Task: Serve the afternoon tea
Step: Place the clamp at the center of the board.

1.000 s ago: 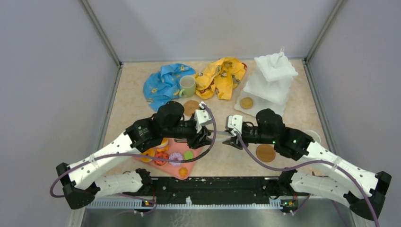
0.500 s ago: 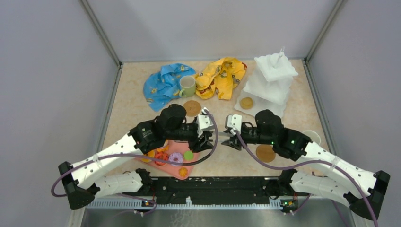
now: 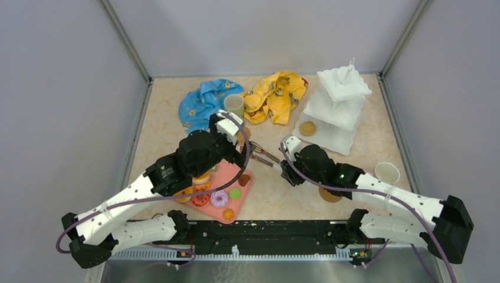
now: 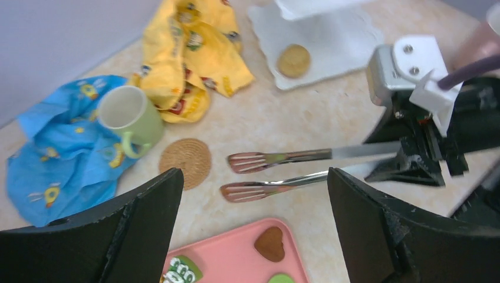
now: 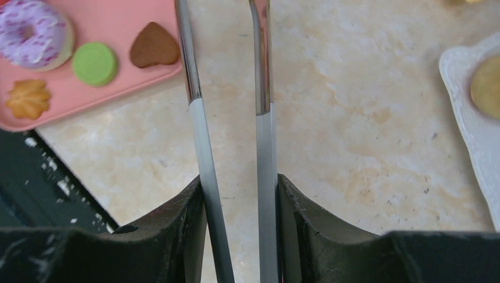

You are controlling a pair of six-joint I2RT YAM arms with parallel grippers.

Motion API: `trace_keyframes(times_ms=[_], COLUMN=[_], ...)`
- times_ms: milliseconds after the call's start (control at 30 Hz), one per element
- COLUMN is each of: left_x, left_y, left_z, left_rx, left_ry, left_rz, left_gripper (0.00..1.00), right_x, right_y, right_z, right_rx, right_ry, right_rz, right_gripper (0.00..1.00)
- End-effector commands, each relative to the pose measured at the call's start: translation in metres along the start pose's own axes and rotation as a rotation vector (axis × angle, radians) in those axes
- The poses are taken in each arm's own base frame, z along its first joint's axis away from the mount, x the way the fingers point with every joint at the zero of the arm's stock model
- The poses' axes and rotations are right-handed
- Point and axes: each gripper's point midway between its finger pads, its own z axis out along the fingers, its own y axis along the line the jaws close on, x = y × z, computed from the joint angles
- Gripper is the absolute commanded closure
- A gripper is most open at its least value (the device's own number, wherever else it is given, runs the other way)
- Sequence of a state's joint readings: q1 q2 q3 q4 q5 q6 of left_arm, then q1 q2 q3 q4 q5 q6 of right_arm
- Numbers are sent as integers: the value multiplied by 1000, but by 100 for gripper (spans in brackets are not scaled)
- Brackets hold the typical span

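Observation:
My left gripper (image 4: pixel 255 177) stands wide open and empty above the metal tongs (image 4: pixel 277 158); it hangs by the pink tray's far corner (image 3: pixel 242 150). The right gripper (image 5: pixel 239 183) is shut on the tongs' two arms (image 5: pixel 191 88), tips pointing left (image 3: pixel 260 155). Toy pastries lie on the tray: a heart cookie (image 4: pixel 270 243), a green disc (image 5: pixel 94 63), a purple donut (image 5: pixel 35 29). The white three-tier stand (image 3: pixel 339 103) carries one cookie (image 3: pixel 306 128) on its bottom tier. The pale green mug (image 3: pixel 234 104) stands beyond a brown coaster (image 4: pixel 186 163). The white mug (image 3: pixel 386 172) sits at right; another coaster (image 3: pixel 330 194) lies partly under the right arm.
The pink tray (image 3: pixel 240 203) lies near the front left under the left arm. A crumpled blue cloth (image 3: pixel 203 103) and a yellow cloth (image 3: pixel 277 94) lie at the back, either side of the green mug. Grey walls close in the table.
The left gripper has opened wide, let go of the tongs and drawn back towards the green mug. The right arm has moved lower, carrying the tongs.

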State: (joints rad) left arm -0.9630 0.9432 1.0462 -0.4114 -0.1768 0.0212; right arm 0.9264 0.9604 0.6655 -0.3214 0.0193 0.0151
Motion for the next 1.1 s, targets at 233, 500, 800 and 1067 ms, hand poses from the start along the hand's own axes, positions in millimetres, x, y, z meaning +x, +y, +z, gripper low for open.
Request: trace_keyframes(times_ms=[233,500,800,1067], left_x=[8,33,37,39], left_y=[83,87,88,88], left_z=[-59,-73,-74,-74], left_rx=[-453,-471,-473,-472], left_ry=[-224,-204,-204,-203], left_rz=[-136,-135,-129,-125], left_gripper=[1,1,1,1], right_x=[29,70,65,53], right_y=[-47,-40,-29,-39], right_z=[42,64,67,61], right_rx=[363,363,285,307], right_ry=[51,173,148,119], right_rz=[319,351,369,451], right_gripper=[58,48,19,1])
